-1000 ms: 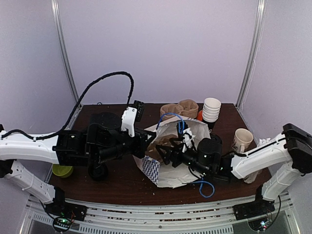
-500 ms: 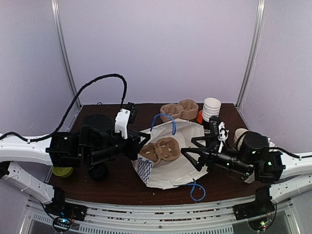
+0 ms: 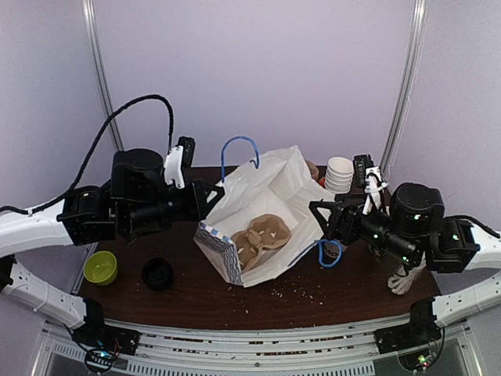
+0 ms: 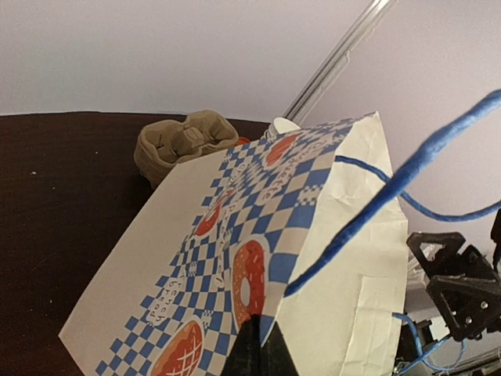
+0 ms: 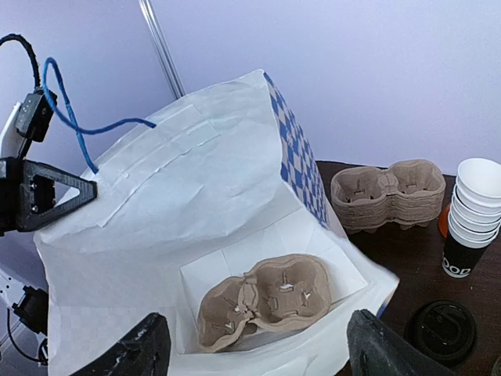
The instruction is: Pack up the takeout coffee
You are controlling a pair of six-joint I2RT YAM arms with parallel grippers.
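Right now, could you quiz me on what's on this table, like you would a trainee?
1. What lies inside the paper bag?
2. True or false: the right gripper is clamped on the bag.
3. Which one pinches the bag's edge? A. left gripper B. right gripper C. neither

Key
1. An empty cardboard cup carrier.
2. False: the right gripper stands open.
3. A.

I see the takeout coffee [image 5: 442, 329] only from above: a round black lid, upright, outside the paper bag [image 5: 196, 196], just beside its near right corner.
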